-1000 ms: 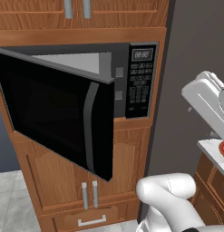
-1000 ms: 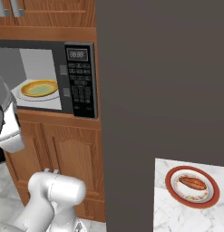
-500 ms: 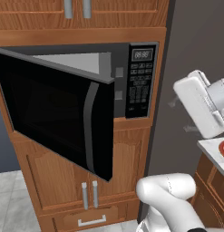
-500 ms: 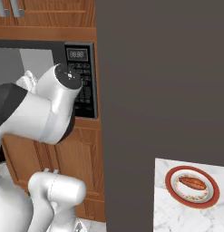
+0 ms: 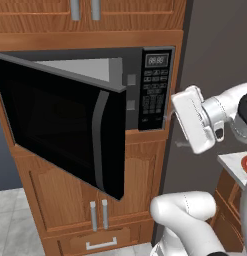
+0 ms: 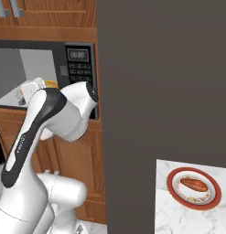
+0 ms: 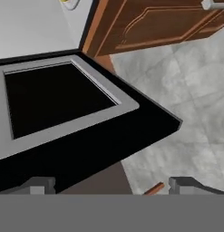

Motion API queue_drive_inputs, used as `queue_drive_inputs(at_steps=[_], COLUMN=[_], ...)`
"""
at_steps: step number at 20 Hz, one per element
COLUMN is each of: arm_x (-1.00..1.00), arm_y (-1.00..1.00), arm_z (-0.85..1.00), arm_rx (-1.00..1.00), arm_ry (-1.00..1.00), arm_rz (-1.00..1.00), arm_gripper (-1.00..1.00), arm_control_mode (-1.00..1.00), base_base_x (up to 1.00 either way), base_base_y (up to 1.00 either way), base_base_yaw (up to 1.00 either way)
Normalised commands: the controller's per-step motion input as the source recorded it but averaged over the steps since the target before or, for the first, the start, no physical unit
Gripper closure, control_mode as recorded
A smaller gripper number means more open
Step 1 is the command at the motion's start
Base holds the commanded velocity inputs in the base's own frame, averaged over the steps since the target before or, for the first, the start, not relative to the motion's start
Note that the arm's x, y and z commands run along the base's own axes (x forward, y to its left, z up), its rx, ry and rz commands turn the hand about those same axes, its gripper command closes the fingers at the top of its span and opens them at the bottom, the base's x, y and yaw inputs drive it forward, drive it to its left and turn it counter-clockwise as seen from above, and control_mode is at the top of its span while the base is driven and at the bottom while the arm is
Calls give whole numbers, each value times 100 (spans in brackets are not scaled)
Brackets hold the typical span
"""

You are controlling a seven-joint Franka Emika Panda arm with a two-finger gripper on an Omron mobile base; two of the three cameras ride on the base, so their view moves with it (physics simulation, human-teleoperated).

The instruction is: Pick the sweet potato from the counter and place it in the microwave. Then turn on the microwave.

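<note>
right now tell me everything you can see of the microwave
The microwave is a large black built-in unit set in brown wooden cabinets. Its door, dark glass in a black frame with a vertical handle near its free edge, stands swung wide open toward the room. Inside, the walls look light grey, and a yellow plate shows in there behind the arm. To the right of the opening is a keypad with a small digital display above it.

We saw flat, even rendered light, no clear source, only faint soft shadows. The microwave [image 5: 95, 115] door glass stayed matte black, no glare. Frames looked slightly soft and pixelated, no edge distortion.
</note>
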Motion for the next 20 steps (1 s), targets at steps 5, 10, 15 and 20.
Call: queue_drive_inputs(at_steps=[5,10,15,20], arm_x=[0,0,0,12], arm_y=[60,45,50,52], arm_z=[0,0,0,0], arm_rx=[11,14,13,9], arm_ry=[15,15,10,4], arm_rz=[17,16,19,21], arm_gripper=[-100,-100,-100,-100], arm_control_mode=[-100,-100,-100,-100], base_base_x=[0,0,0,0], base_base_y=[0,0,0,0], base_base_yaw=[0,0,0,0])
